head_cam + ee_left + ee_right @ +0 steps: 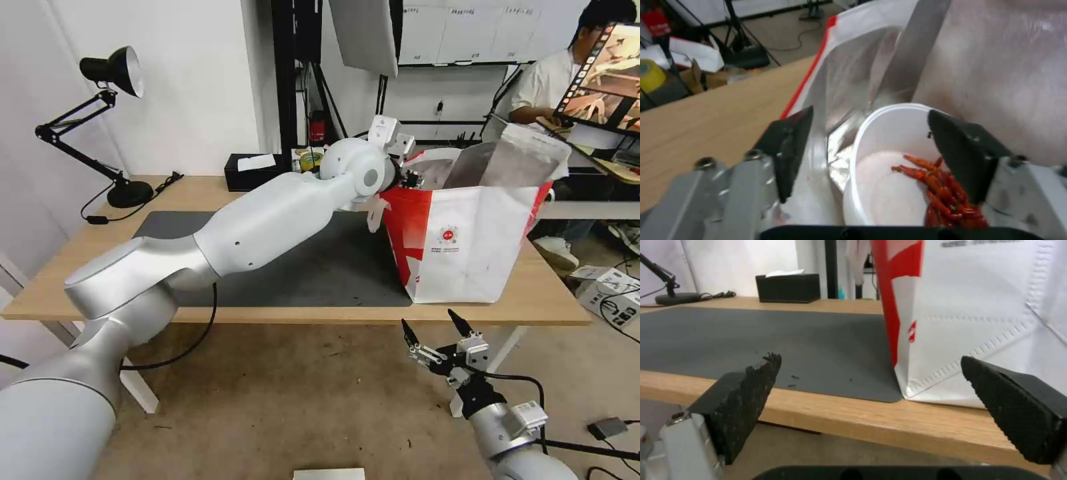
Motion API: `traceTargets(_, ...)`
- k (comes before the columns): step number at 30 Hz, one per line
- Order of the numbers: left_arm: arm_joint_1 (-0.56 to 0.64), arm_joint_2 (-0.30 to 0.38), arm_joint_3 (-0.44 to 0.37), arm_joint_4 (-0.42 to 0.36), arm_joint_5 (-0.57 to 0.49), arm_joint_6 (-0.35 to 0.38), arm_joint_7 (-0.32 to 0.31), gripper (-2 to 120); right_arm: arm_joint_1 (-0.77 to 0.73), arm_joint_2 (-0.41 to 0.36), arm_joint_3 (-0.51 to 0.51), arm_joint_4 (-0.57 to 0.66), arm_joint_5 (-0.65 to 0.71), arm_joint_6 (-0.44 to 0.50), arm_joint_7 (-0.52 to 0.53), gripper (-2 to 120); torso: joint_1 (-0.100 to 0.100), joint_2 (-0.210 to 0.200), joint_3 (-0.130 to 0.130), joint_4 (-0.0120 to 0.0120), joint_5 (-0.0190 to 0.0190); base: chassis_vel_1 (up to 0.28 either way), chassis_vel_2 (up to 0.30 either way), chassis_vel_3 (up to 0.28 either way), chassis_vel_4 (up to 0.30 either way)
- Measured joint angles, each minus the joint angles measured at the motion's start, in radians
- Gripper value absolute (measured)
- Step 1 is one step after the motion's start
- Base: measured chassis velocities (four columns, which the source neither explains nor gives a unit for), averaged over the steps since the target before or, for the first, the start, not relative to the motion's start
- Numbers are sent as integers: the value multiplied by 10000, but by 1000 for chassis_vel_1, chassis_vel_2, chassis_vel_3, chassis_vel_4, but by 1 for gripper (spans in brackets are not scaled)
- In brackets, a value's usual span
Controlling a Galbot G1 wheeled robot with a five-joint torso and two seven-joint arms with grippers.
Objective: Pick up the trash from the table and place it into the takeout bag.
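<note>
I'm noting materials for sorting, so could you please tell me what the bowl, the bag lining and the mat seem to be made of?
The bowl looks like thin white plastic: smooth, slightly glossy walls, red shells inside. The bag lining seems to be silver foil, shiny and creased. The mat looks like matte dark grey rubber or felt; which one is unclear. The left hand hangs open above the bowl.

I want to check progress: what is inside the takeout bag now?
Inside the bag, against its foil lining, lies the white bowl with red crayfish shells. The open left gripper hangs above the bowl.

White wall (200, 80), black desk lamp (110, 73), black stand pole (287, 73), tan speckled floor (280, 407), floor cables (620, 307)
</note>
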Motion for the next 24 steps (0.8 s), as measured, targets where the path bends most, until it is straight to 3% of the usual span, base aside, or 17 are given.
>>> traceTargets(5,156,514,-426,-635,484,-803,286,94,0,0,0,0,0,0,0,100,0,0,0,0,0,0,0,0,0)
traceTargets(8,615,985,-1131,-1245,667,-1272,377,105,0,0,0,0,0,0,0,100,0,0,0,-2,-2,0,0,0,0)
traceTargets(14,1080,1593,-1393,-1828,924,-1858,436,113,0,0,0,0,0,0,0,100,0,0,0,1,-2,0,0,0,0)
traceTargets(17,1515,2182,-1454,-2350,1305,-2347,518,114,0,0,0,0,0,0,1,100,0,0,0,0,-2,0,0,0,0)
traceTargets(21,2960,3780,-1677,-3464,2393,-3721,960,113,0,-1,0,0,0,0,-1,100,0,0,0,3,-6,0,0,0,0)
traceTargets(24,3491,4278,-1873,-3690,2925,-4354,1115,113,0,0,1,0,0,0,0,100,-1,0,0,4,-6,0,0,0,0)
